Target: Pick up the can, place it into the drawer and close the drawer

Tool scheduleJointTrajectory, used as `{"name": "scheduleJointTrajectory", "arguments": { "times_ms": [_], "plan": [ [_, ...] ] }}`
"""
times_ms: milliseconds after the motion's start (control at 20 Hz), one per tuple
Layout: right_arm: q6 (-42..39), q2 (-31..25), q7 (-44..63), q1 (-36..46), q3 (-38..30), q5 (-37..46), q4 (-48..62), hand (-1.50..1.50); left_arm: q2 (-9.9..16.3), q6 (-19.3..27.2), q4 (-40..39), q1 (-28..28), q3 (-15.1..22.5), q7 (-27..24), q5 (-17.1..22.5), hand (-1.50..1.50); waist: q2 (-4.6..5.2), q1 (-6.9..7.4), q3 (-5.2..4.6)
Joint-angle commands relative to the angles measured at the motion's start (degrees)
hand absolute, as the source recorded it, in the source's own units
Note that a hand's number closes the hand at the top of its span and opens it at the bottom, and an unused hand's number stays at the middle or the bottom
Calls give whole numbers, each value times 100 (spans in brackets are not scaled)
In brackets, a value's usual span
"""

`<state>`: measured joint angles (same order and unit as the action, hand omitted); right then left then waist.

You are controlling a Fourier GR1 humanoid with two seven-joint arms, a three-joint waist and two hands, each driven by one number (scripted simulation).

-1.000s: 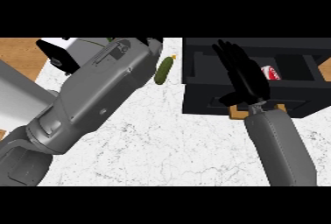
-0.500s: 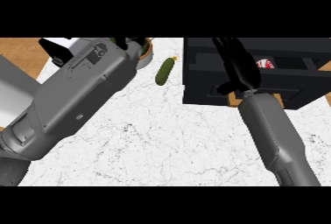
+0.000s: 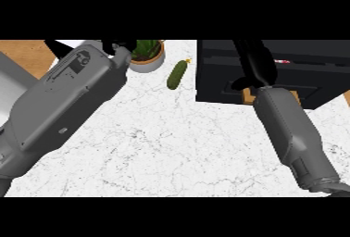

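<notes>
R forearm [image 3: 294, 134] comes in from lower right edge, runs up and slightly left, grey, long and narrow. R hand [image 3: 254, 67] black, fingers straight, stretched up toward top of view, thumb sticking out to the left near the wrist. L forearm [image 3: 58, 104] big in view, comes in from lower left, angled up and right. L hand [image 3: 117, 46] mostly hidden behind forearm end; only a bit of black shows at top, fingers can't be made out.
</notes>
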<state>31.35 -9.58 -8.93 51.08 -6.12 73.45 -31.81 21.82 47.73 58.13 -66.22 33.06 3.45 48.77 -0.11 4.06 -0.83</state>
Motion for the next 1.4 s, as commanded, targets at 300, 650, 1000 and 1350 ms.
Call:
{"name": "scheduleJointTrajectory", "arguments": {
  "times_ms": [300, 650, 1000, 1350],
  "plan": [
    [760, -201, 186, 989, -398, 78, 1356, -150, 273, 92, 656, 148, 30, 376, -190, -150, 162, 179, 98],
    [864, -468, 103, 1404, -557, 35, 1723, -150, 448, 121, 847, 234, -45, 473, -293, -150, 204, 204, 101],
    [373, -475, 88, 1928, -693, -74, 2007, -150, 592, 35, 1162, 285, -62, 675, -305, -150, 205, 276, 102],
    [-517, -69, -950, 2020, -2053, -1670, 1985, -150, 699, 91, 1359, 474, -88, 725, -323, -150, 179, 286, 120]
  ]
}}
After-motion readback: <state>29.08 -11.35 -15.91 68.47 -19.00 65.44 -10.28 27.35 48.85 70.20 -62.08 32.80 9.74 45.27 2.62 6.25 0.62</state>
